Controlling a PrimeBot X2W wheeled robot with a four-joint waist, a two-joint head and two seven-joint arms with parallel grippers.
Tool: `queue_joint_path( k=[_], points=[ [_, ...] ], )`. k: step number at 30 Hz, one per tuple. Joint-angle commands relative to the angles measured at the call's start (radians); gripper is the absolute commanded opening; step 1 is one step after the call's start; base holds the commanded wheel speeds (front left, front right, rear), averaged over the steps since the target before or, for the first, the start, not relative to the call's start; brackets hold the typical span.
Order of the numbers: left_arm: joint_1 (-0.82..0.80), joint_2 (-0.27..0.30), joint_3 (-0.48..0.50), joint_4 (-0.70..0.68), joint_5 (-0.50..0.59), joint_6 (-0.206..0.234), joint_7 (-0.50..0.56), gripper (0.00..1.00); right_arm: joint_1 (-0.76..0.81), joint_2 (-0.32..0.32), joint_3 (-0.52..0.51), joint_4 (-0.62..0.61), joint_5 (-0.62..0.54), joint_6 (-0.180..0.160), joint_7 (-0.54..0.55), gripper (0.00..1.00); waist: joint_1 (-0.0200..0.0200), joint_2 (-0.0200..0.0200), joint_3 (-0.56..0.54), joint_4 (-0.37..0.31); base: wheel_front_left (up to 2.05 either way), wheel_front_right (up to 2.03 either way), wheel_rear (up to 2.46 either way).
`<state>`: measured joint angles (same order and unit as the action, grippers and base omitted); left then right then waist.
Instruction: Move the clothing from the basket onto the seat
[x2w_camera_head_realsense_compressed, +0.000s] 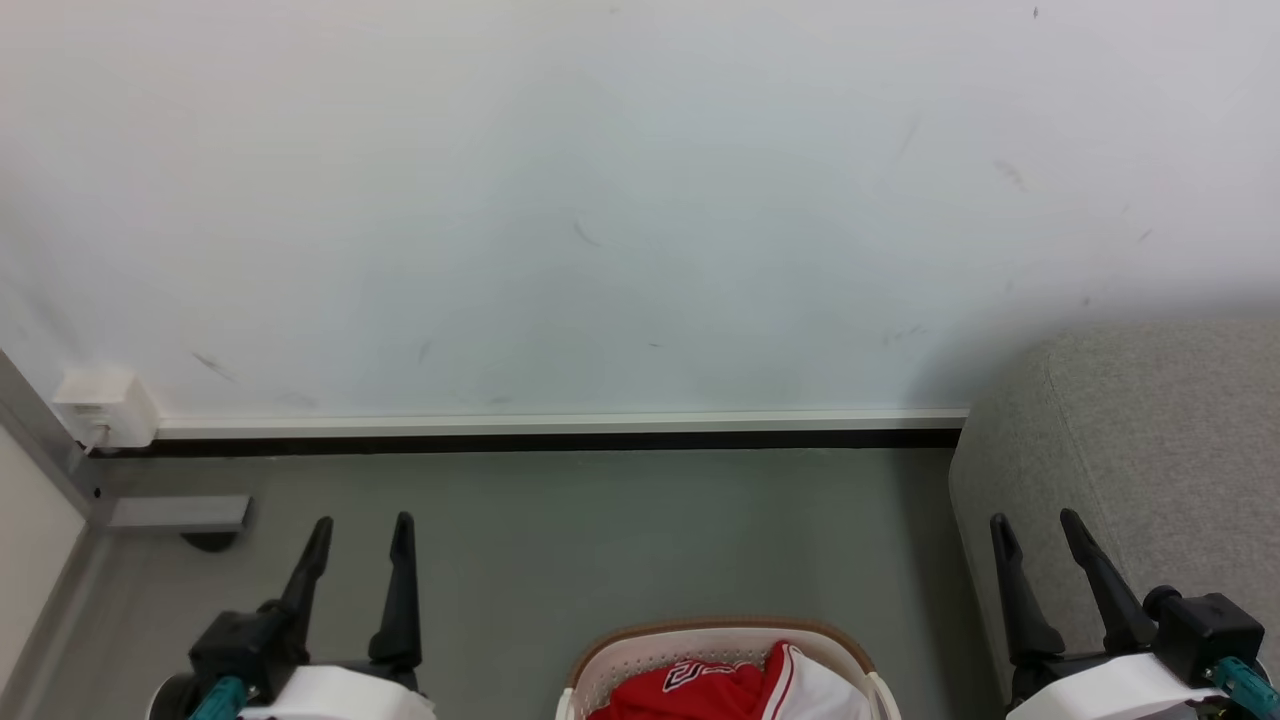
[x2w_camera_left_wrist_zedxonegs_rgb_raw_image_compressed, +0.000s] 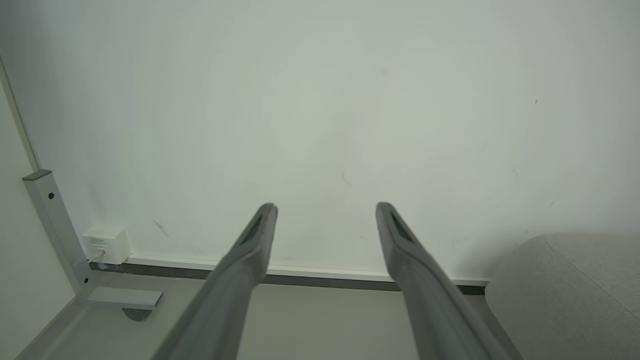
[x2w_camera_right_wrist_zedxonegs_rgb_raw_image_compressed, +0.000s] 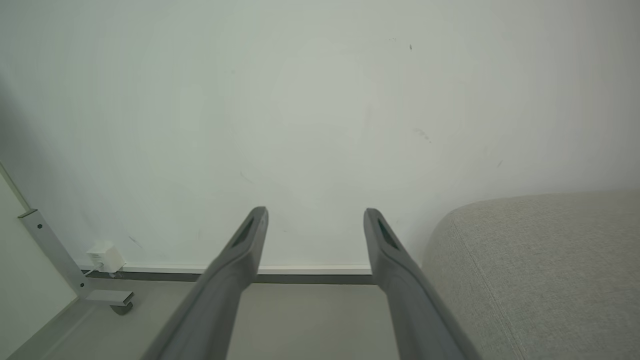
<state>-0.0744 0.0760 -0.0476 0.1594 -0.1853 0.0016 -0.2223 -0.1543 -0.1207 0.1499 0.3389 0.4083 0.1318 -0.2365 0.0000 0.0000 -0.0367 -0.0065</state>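
— Clothing (x2w_camera_head_realsense_compressed: 700, 692), where is it?
— Down in the basket (x2w_camera_head_realsense_compressed: 720, 630), at the bottom middle of the head view. I see red cloth with a white part and a bit of a black-and-white badge.
— And which way is that from each claw?
— The basket sits between them. The left claw (x2w_camera_head_realsense_compressed: 362, 522) is off to its left, the right claw (x2w_camera_head_realsense_compressed: 1034, 520) off to its right, both well apart from it. Both claws point up at the wall (x2w_camera_head_realsense_compressed: 640, 200), away from the clothing, so I think an arm must turn in and dip down to reach it.
— Which arm is nearer?
— About the same, I'd say. But the seat (x2w_camera_head_realsense_compressed: 1130, 450) is on the right, just beside the right claw, so that arm looks handy for the drop.
— Which way does the basket run long?
— Can't tell. Just its far end shows.
— Are the claws holding anything?
— No. Both have their two fingers spread wide, with nothing between them and nothing touching them. Wide open and empty.
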Motion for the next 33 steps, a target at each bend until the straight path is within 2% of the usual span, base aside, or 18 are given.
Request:
queue_joint_path(
  k=[1, 20, 33],
  points=[
    [0.008, 0.007, 0.000, -0.002, 0.024, 0.000, -0.011, 1.00, -0.014, -0.001, -0.001, 0.002, -0.021, -0.002, -0.007, 1.00, 0.0000, 0.0000, 0.000, 0.000, 0.00, 0.00, 0.00],
    [0.015, -0.005, 0.006, 0.016, 0.163, -0.007, -0.045, 1.00, -0.019, 0.010, -0.010, 0.013, -0.153, -0.002, -0.030, 1.00, 0.0000, 0.0000, -0.005, 0.000, 0.00, 0.00, 0.00],
    [0.004, -0.013, 0.021, 0.025, 0.153, -0.019, -0.043, 1.00, -0.016, 0.017, -0.017, 0.003, -0.145, -0.002, -0.028, 1.00, 0.0000, 0.0000, -0.001, 0.002, 0.00, 0.00, 0.00]
  ],
)
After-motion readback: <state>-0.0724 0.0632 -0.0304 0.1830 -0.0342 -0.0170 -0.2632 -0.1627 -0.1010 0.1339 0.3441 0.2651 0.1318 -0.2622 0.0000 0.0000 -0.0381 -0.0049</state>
